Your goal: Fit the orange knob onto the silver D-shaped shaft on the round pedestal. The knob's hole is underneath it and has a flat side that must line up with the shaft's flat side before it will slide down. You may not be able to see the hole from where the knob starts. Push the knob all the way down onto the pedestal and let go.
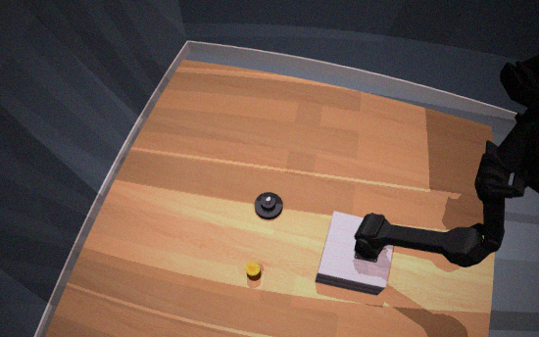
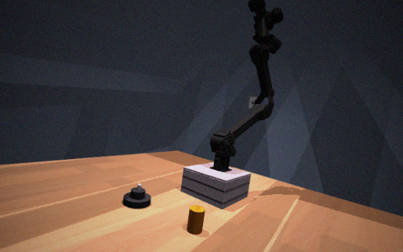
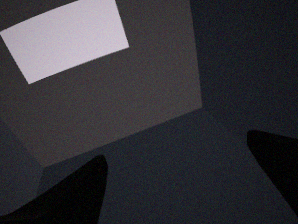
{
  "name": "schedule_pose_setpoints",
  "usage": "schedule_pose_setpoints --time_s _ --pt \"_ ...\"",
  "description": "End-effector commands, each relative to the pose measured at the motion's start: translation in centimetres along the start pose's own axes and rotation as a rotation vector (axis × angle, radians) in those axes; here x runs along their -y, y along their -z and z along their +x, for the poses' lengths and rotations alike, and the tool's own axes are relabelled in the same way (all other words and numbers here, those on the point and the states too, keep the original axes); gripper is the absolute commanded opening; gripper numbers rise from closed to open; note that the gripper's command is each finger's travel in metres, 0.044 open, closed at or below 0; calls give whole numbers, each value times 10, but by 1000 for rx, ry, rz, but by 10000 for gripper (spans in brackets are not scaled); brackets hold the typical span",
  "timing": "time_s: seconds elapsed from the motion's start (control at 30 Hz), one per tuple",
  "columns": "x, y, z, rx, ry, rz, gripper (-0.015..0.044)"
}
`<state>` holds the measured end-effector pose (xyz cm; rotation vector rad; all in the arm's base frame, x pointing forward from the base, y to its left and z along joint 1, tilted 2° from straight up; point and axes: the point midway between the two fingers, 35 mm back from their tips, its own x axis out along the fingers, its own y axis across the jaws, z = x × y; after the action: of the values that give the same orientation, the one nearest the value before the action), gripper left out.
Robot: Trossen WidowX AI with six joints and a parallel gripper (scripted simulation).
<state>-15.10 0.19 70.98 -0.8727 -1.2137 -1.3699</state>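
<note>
The orange knob stands upright on the wooden table, yellow-orange on top and darker on its side; its hole is hidden underneath. The round black pedestal stands apart from it, with the small silver shaft pointing up from its raised centre. The shaft's flat side cannot be made out. My gripper is open and empty, with two dark fingers wide apart in the wrist view. The arm holds it high above the table, far from the knob and the pedestal.
The arm's base stands on a pale block, to the right of the knob and pedestal in the top view. The wooden table has a pale raised rim along its far and left sides in that view.
</note>
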Motion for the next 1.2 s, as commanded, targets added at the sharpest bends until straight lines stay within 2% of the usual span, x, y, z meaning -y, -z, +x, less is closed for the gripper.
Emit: schedule_pose_setpoints --time_s 0.0,0.27,0.63,0.9,1.17 --pt "-58 23 0 -53 -149 102 440" --pt "-186 69 -29 -241 -475 357 440" --pt "-306 91 -98 -466 -797 621 440" --pt "-401 102 -198 -808 -1072 808 440" --pt "-460 101 -324 -1246 -1292 901 440"
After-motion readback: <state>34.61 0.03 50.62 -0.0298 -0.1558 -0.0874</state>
